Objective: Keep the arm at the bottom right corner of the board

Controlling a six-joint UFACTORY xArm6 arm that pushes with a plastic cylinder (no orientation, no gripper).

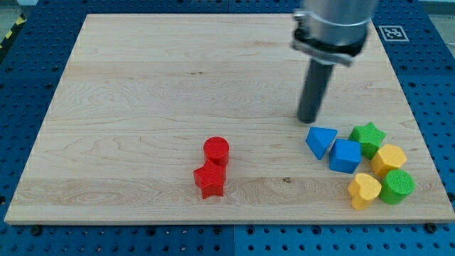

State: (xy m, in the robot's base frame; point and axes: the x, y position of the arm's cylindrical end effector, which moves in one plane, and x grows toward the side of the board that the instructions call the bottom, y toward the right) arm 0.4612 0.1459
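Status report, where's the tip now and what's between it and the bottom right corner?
My tip on bare board, just above the blue triangular block. Bottom right corner not reached. Blue cube, green star, yellow and green blocks clustered in the way.

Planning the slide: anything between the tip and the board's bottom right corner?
Yes. My tip sits just above the blue triangular block. Toward the corner lie the blue cube, green star, yellow hexagon, yellow heart and green cylinder.
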